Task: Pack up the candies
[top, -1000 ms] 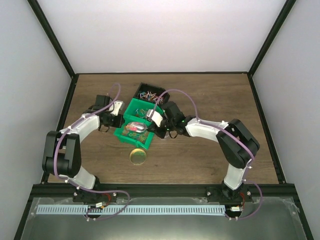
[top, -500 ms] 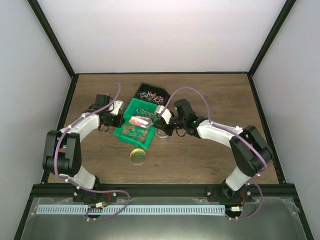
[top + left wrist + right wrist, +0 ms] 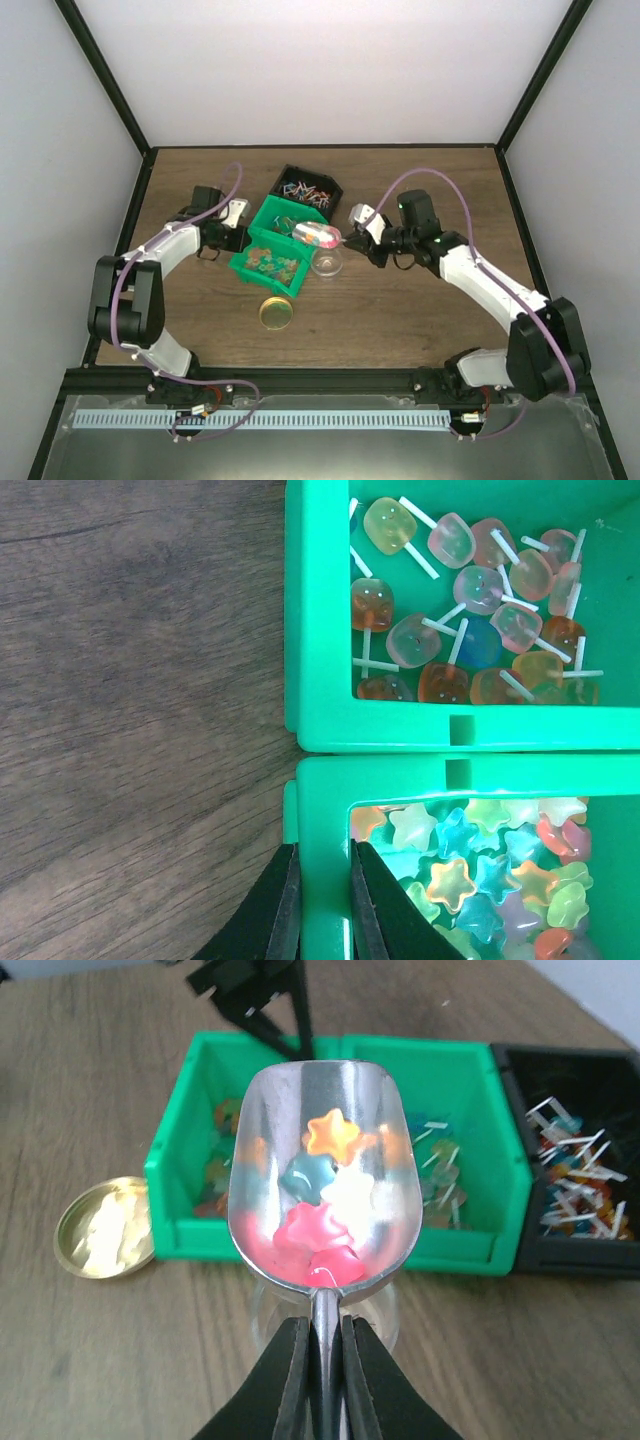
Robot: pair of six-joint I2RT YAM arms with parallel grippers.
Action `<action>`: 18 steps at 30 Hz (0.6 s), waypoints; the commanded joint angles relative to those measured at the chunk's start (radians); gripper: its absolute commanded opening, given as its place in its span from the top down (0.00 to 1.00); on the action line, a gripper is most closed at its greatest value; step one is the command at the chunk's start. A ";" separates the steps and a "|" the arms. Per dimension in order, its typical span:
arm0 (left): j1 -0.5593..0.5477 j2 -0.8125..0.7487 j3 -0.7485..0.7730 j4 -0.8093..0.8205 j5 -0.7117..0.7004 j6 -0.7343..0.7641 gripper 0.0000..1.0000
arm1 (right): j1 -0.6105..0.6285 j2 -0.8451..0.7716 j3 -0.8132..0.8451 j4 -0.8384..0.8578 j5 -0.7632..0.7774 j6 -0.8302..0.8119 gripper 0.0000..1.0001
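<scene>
Since the candies [image 3: 325, 1195] are tiny, light and loose, and look slick, they would likely slip from fingers; I judge the scoop [image 3: 262, 1175] the right way to carry them. A small heap of star shapes lies in its bowl, held a little behind the clear jar [image 3: 326, 263], just right of the green bin [image 3: 320, 810] where more lie. The right gripper [image 3: 322, 1338] pinches the scoop's thin handle. The left gripper [image 3: 322, 868] is clamped on the bin's wall, steadying it. Tilt gently, or they may scatter past the jar's narrow mouth.
</scene>
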 commanded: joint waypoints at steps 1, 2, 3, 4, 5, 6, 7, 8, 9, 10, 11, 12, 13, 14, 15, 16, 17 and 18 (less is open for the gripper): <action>-0.002 0.025 0.034 -0.003 0.031 0.010 0.96 | -0.014 -0.076 -0.019 -0.195 -0.003 -0.117 0.99; -0.001 0.027 0.037 -0.004 0.031 0.011 0.96 | -0.019 -0.093 -0.024 -0.213 0.003 -0.124 0.99; -0.001 0.029 0.039 -0.004 0.032 0.011 0.96 | -0.024 -0.111 -0.029 -0.231 0.004 -0.132 0.99; -0.001 0.031 0.039 -0.005 0.033 0.011 0.96 | -0.031 -0.126 -0.034 -0.243 0.004 -0.138 0.99; -0.001 0.032 0.039 -0.005 0.035 0.010 0.95 | -0.041 -0.139 -0.041 -0.256 0.004 -0.143 0.99; -0.001 0.034 0.037 -0.004 0.037 0.009 0.96 | -0.053 -0.150 -0.046 -0.267 0.002 -0.148 0.99; -0.001 0.034 0.037 -0.005 0.038 0.008 0.96 | -0.062 -0.158 -0.051 -0.280 0.001 -0.153 0.99; -0.001 0.034 0.036 -0.004 0.039 0.009 0.95 | -0.069 -0.161 -0.054 -0.292 0.003 -0.158 0.99; -0.001 0.035 0.036 -0.004 0.038 0.009 0.95 | -0.074 -0.164 -0.056 -0.302 0.009 -0.162 0.99; -0.001 0.034 0.037 -0.004 0.037 0.008 0.95 | -0.077 -0.165 -0.055 -0.313 0.017 -0.167 0.99; -0.001 0.033 0.037 -0.004 0.037 0.009 0.95 | -0.077 -0.162 -0.052 -0.324 0.025 -0.177 0.99; -0.001 0.032 0.035 -0.004 0.038 0.008 0.95 | -0.078 -0.159 -0.047 -0.339 0.033 -0.192 0.99; -0.001 0.031 0.036 -0.004 0.039 0.009 0.95 | -0.079 -0.150 -0.039 -0.355 0.044 -0.204 0.99; -0.001 0.031 0.036 -0.003 0.039 0.008 0.95 | -0.078 -0.138 -0.024 -0.373 0.059 -0.213 0.99; -0.001 0.030 0.034 -0.003 0.039 0.007 0.95 | -0.078 -0.123 -0.006 -0.397 0.075 -0.221 0.99; -0.001 0.028 0.035 -0.003 0.039 0.007 0.95 | -0.078 -0.100 0.012 -0.422 0.086 -0.230 0.99; -0.001 0.027 0.034 -0.001 0.039 0.006 0.95 | -0.078 -0.085 0.037 -0.446 0.097 -0.242 0.99; -0.001 0.025 0.033 -0.001 0.038 0.005 0.95 | -0.078 -0.072 0.049 -0.465 0.112 -0.249 0.99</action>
